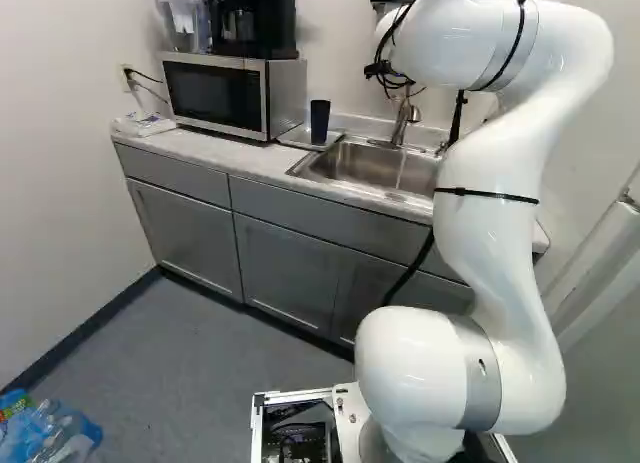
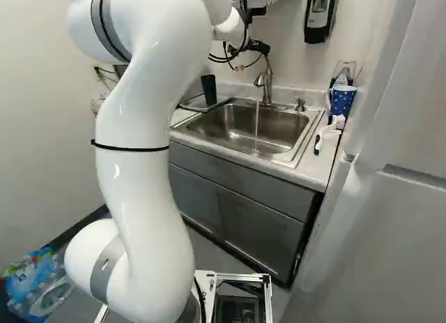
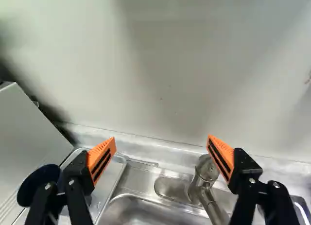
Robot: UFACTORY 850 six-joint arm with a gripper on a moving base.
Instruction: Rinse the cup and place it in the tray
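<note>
In the right base view my gripper (image 2: 258,47) is above the faucet (image 2: 265,80). The wrist view shows the gripper (image 3: 161,154) open, its orange pads wide apart with nothing held. The faucet's top (image 3: 206,169) lies beyond the fingers, close to one pad. A dark blue cup (image 1: 320,121) stands upright on the tray (image 1: 296,138), left of the sink in the left base view. In the wrist view the cup (image 3: 36,183) is behind the other finger, which partly hides it. A thin stream of water (image 2: 256,121) runs from the faucet into the sink (image 2: 230,128).
A microwave (image 1: 215,95) with a coffee maker (image 1: 252,23) on top stands beside the tray. Right of the sink in the right base view are a polka-dot cup (image 2: 341,100), a white brush (image 2: 331,129) and a soap pump (image 2: 299,104). A wall rises close behind the faucet.
</note>
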